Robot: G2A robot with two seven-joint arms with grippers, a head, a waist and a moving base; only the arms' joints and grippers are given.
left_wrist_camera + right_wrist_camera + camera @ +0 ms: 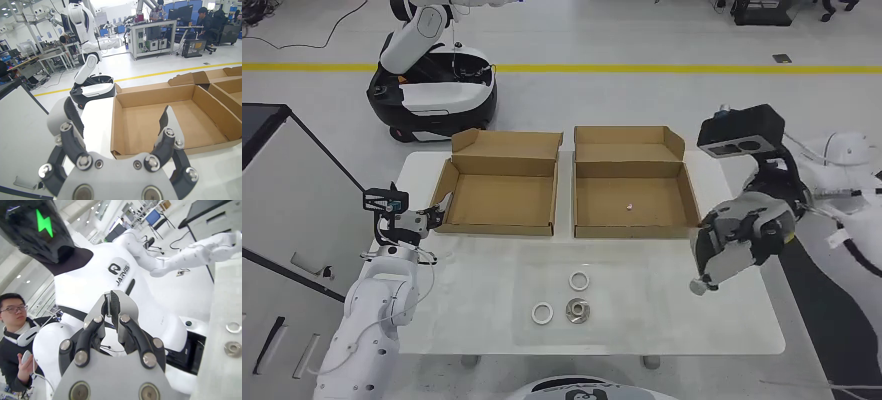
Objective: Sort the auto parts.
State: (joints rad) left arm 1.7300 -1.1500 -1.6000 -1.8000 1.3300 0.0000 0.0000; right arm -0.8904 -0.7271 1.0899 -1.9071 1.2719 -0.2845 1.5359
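The right pincer (110, 303) is clamped on a small bolt (108, 306), which it holds by the threaded shank between the pads. It hangs above the right part of the table (662, 320), near the right box (607, 200). The bolt looks like steel: stiff, light and not fragile. The thread gives some grip, but such a thin round body may turn in the pads, so a hold at the middle of the shank seems safest.

The left pincer (118, 111) stands wide apart and holds nothing, at the left wall of the left box (170, 123).

One ring (580, 281), a second ring (542, 313) and a metal part (578, 313) lie on the table in front of the boxes. They are flat, low and probably slippery, so I would pinch each one across its rim.
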